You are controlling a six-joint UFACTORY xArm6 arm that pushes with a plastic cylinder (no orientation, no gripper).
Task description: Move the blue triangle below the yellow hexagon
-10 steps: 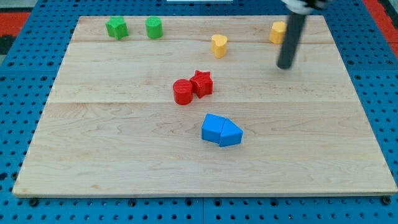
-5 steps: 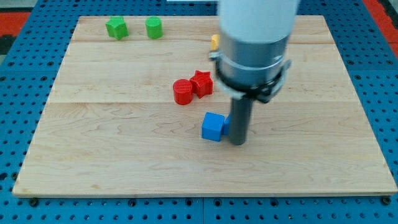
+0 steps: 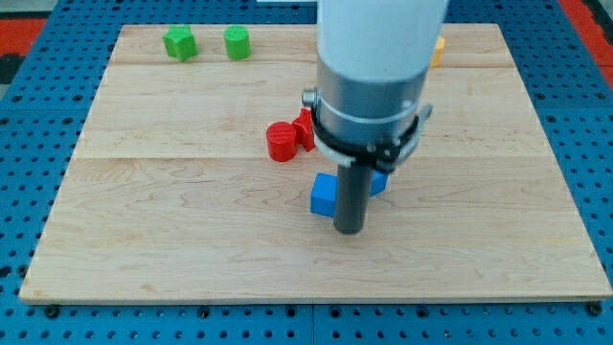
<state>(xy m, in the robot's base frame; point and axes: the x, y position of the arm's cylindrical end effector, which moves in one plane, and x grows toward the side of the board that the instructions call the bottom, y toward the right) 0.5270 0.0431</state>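
My tip (image 3: 350,230) rests on the board just below and between the two blue blocks. The blue cube (image 3: 323,195) sits right against the rod's left side. Only a small piece of the blue triangle (image 3: 379,182) shows to the right of the rod, under the arm's collar. A sliver of the yellow hexagon (image 3: 439,48) shows at the view's top right, beside the arm's body. The arm hides most of the space between the triangle and the hexagon.
A red cylinder (image 3: 281,142) and a partly hidden red star (image 3: 305,128) lie up-left of the blue cube. Two green blocks (image 3: 178,42) (image 3: 237,42) sit at the top left of the wooden board (image 3: 144,240). The yellow heart is hidden behind the arm.
The arm came from the top right down to the blue blocks. In the last half second my tip slid a little left and down, and the blue triangle now shows right of the rod.
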